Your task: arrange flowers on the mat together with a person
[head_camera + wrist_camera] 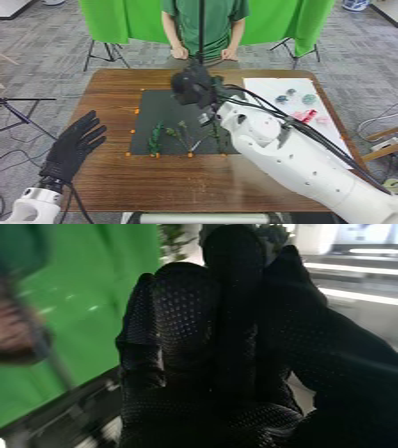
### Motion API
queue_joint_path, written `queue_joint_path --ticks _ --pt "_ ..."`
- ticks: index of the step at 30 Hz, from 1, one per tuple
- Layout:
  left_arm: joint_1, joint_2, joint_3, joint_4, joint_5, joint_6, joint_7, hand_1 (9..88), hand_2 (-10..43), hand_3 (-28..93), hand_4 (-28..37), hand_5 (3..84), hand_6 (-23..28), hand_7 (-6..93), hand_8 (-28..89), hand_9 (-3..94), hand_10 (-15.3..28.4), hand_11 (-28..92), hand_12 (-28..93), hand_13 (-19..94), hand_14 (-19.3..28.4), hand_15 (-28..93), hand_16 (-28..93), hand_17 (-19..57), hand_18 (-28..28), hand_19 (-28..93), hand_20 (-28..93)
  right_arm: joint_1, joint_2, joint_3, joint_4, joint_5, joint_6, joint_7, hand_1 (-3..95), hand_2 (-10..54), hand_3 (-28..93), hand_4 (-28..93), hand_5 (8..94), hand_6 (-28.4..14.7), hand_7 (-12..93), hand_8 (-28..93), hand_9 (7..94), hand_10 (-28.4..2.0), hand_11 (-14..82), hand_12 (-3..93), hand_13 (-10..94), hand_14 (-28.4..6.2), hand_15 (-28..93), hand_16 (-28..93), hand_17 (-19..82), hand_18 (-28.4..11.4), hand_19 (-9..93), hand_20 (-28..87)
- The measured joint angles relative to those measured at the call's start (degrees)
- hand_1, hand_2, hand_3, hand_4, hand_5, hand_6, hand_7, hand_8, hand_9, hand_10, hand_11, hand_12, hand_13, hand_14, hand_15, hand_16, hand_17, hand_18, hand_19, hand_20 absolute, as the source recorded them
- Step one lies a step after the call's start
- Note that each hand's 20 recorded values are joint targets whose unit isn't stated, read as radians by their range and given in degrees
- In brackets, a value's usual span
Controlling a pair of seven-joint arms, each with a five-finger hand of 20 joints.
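Note:
In the head view my right hand is raised over the far part of the dark mat, its arm stretched across the table. My right hand fills much of the right wrist view, fingers curled and thumb close beside them. Leafy green stems lie on the near half of the mat: one at the left, another near the middle. On the white sheet are dark bluish flowers, a pale green one and pink and red ones. My left hand is open, left of the mat.
The brown table surrounds the mat. Small orange pieces lie along the mat's edges. Dark cables run along my right arm, over the sheet. A green cloth hangs behind the table.

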Motion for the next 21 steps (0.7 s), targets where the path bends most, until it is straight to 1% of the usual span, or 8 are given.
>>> queue_joint_path --ticks 3,7,9,12,17,21 --pt "-0.3 0.34 0.21 0.44 -0.02 0.2 0.28 27.7 -6.1 67 -25.2 27.9 3.1 15.1 -9 20.3 9.9 15 16 20 11.6 20 4 -9.6 20.1 39 8 -0.1 -3.6 -0.9 1.4 -0.1 -1.0 -1.2 49.8 -9.5 79 -28 73.7 5.2 44 -5 89.3 -4.7 16.5 48.0 75 -4.0 64 27 22 -16.1 66 36" --pt "-1.3 1.13 1.01 1.12 -0.08 0.48 0.68 27.6 -6.0 67 -25.3 27.9 3.0 15.2 -9 20.3 9.9 15 16 20 11.6 20 4 -9.6 20.1 39 8 -0.7 -7.5 -2.6 3.9 -1.0 -1.2 -2.1 49.9 -9.5 79 -28 74.0 5.5 43 -5 89.8 -4.6 15.9 47.0 75 -3.9 64 27 22 -16.0 66 36" --pt "-1.6 1.61 1.18 1.11 -0.08 0.61 0.93 27.6 -6.0 67 -25.3 27.9 3.1 15.2 -9 20.3 10.0 15 16 20 11.5 20 4 -9.6 20.1 39 8 -1.2 -9.0 -3.4 5.2 -2.6 -1.6 -2.9 50.0 -9.5 78 -28 74.5 5.8 43 -5 90.1 -4.6 15.4 46.4 75 -3.9 63 27 22 -15.9 65 36" --pt "-1.6 2.27 1.18 0.86 -0.08 0.68 1.25 27.5 -6.0 68 -25.3 28.0 3.1 15.2 -9 20.2 10.0 15 16 20 11.5 20 4 -9.6 20.1 39 8 -1.9 -10.4 -4.7 6.5 -5.5 -2.1 -3.6 50.1 -9.5 78 -28 74.7 5.9 43 -5 90.3 -4.4 14.3 45.8 74 -3.8 64 27 22 -15.8 65 36" --pt "-2.1 3.18 1.48 0.92 -0.08 0.67 1.02 27.5 -6.0 67 -25.3 28.0 3.1 15.1 -9 20.2 9.9 15 16 20 11.4 19 4 -9.6 20.1 39 8 -3.2 -12.9 -5.4 9.9 -8.7 -2.4 -4.6 50.2 -9.5 77 -28 74.6 6.0 42 -5 90.7 -4.1 13.1 45.2 74 -3.6 63 27 22 -15.8 65 36" --pt "-3.5 3.65 2.08 1.33 -0.08 0.58 0.2 27.5 -6.0 68 -25.3 28.0 3.1 15.1 -9 20.2 9.9 14 16 20 11.4 19 4 -9.6 20.1 39 8 -4.3 -14.8 -5.2 12.2 -11.6 -2.1 -4.7 50.3 -9.5 77 -28 74.5 6.0 42 -5 90.8 -4.1 12.7 45.1 74 -3.6 64 27 22 -15.7 65 36"
